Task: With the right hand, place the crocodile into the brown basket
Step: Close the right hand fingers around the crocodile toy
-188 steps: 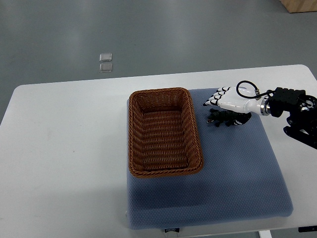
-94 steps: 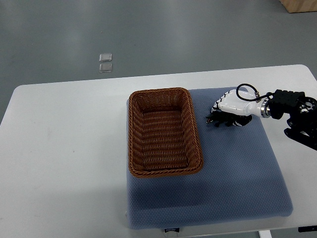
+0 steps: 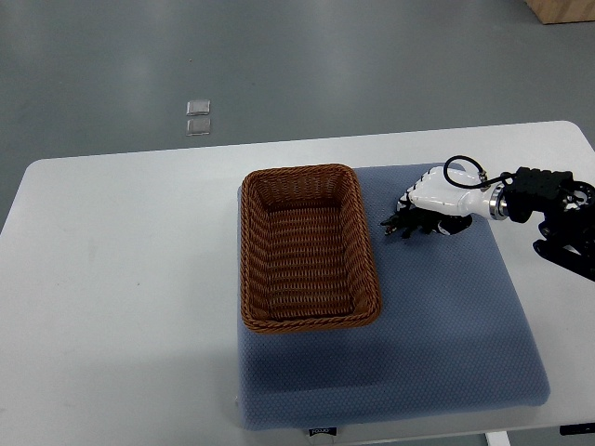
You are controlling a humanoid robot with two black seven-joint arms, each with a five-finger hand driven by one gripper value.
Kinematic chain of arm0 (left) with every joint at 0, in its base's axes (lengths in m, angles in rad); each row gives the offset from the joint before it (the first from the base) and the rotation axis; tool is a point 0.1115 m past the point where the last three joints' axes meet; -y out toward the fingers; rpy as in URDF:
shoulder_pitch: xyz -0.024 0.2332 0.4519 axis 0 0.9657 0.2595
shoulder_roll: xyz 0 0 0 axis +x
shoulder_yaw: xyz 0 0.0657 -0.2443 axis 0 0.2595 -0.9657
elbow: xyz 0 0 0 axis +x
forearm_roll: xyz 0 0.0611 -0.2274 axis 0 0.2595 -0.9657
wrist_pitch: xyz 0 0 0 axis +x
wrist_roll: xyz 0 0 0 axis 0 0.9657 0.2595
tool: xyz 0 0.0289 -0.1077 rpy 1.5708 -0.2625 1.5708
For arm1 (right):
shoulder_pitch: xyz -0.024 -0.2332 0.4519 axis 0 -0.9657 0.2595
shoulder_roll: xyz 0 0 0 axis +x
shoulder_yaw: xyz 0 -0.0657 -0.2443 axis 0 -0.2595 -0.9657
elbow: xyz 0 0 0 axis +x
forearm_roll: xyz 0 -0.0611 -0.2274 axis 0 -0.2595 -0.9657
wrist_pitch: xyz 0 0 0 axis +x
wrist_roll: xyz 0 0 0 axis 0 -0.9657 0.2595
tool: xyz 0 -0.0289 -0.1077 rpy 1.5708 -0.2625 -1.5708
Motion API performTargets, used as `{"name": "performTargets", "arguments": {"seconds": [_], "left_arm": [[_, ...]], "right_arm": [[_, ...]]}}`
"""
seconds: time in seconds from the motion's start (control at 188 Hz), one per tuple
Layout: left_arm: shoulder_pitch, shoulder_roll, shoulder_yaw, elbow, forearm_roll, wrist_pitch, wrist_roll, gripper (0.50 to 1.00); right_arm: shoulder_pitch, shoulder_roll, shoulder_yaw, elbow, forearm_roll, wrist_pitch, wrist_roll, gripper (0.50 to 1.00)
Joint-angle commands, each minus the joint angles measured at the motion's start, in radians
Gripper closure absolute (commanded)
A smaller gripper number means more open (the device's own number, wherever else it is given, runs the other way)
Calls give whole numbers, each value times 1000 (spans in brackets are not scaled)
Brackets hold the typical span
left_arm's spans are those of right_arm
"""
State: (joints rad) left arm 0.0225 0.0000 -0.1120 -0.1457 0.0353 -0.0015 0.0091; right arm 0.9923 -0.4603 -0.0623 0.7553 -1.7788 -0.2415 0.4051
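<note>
**Right hand curled over crocodile beside brown basket**

The robot's white-shelled hand hides most of the single dark crocodile on the blue mat. Only one end and some legs show. The fingers, bent downward, appear to clasp it. The toy lies just right of the one basket, apart from its rim. The mat's near half is open. Two small clear squares lie on the floor beyond the table.

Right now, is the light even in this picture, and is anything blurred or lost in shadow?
Top view: soft, even light, no glare on the white table; the brown woven basket is sharp; the small dark toy crocodile under the white right hand shows little detail against the blue-grey padded mat.
</note>
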Motion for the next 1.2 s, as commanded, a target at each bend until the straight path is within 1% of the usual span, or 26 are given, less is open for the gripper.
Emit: {"name": "performTargets", "arguments": {"seconds": [0.0,0.443,0.475,0.501,0.528,0.555,0.565,0.587,0.592,0.613,0.981,1.195], "left_arm": [[0,0,0,0,0,0,0,500],[0,0,0,0,0,0,0,500],[0,0,0,0,0,0,0,500],[-1,0,0,0,0,0,0,500],[0,0,0,0,0,0,0,500],[-1,0,0,0,0,0,0,500],[-1,0,0,0,0,0,0,500],[-1,0,0,0,0,0,0,500],[-1,0,0,0,0,0,0,500],[-1,0,0,0,0,0,0,500],[-1,0,0,0,0,0,0,500],[0,0,0,0,0,0,0,500]], "right_arm": [[0,0,1,4,2,-1,3,887],[0,0,4,10,12,-1,8,893],[0,0,6,10,12,-1,8,901],[0,0,7,10,12,1,8,922],[0,0,7,10,12,1,8,932],[0,0,7,10,12,2,8,961],[0,0,7,10,12,2,8,961],[0,0,7,12,12,2,9,977],[0,0,7,12,12,2,9,989],[0,0,7,10,12,2,9,1000],[3,-12,15,10,15,7,9,1000],[5,-15,15,10,61,16,9,1000]]}}
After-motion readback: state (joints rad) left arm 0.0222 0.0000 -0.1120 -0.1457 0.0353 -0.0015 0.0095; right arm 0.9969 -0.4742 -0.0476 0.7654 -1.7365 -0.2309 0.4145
